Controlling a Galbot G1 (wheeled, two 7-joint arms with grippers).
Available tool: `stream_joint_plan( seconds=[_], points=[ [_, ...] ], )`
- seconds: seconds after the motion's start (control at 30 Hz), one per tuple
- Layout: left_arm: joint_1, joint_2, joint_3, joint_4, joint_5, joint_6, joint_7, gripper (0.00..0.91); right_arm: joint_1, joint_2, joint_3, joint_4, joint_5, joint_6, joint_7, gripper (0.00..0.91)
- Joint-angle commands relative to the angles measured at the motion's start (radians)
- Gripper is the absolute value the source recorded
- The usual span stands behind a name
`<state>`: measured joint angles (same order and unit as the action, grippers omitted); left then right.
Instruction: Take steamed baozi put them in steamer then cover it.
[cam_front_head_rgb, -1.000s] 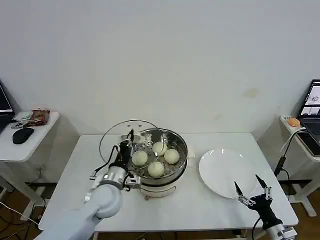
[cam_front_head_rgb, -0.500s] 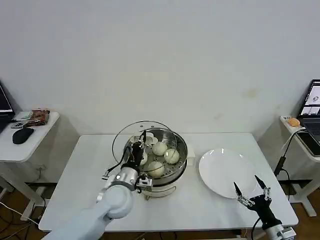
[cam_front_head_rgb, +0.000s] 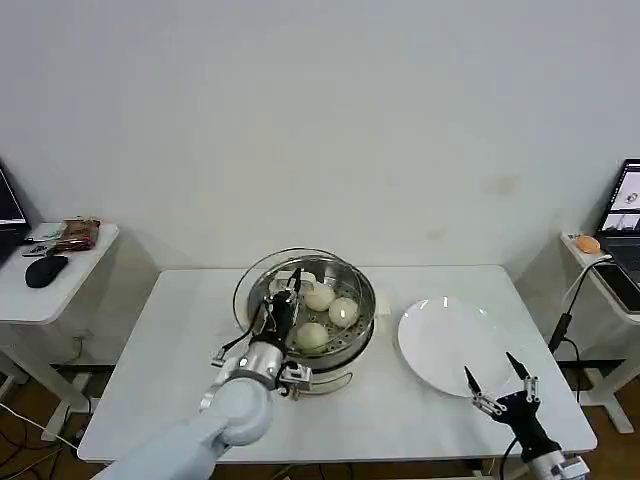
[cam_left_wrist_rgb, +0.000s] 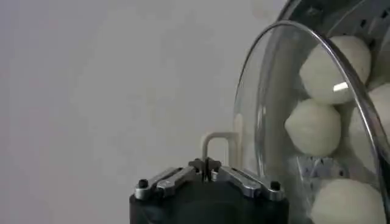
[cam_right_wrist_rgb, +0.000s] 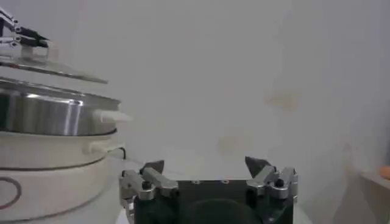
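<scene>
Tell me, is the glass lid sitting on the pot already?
Not yet. The cover, held by the left gripper, hangs tilted above the steamer, with a gap beneath it in the right wrist view.

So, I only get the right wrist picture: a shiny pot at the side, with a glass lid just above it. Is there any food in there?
Observer: Yes. The head view looks down into the round shiny steel steamer, and at least three smooth cream-white buns sit on its perforated floor.
Visitor: What's holding the lid up?
Observer: The left claw, shut on the whitish bar handle of the round clear glass lid. From above, the lid overhangs the steamer's rim on the robot's left.
Visitor: And the claw I'm looking past?
Observer: The right claw is open, at the near edge of a flat round white plate.
</scene>
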<state>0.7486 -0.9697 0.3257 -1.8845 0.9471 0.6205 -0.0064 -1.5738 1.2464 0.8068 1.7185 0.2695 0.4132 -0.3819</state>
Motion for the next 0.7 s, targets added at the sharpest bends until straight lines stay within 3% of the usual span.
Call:
stream_joint_plan(
  seconds=[0.03, 0.7],
  points=[
    [-0.046, -0.024, 0.025, 0.023, -0.009, 0.002, 0.031, 0.000, -0.002, 0.011, -0.001, 0.002, -0.011, 0.000, -0.002, 0.907],
    [-0.046, -0.084, 0.025, 0.055, 0.022, 0.004, 0.057, 0.000, 0.006, 0.014, 0.001, -0.007, -0.015, -0.002, -0.004, 0.907]
  ],
)
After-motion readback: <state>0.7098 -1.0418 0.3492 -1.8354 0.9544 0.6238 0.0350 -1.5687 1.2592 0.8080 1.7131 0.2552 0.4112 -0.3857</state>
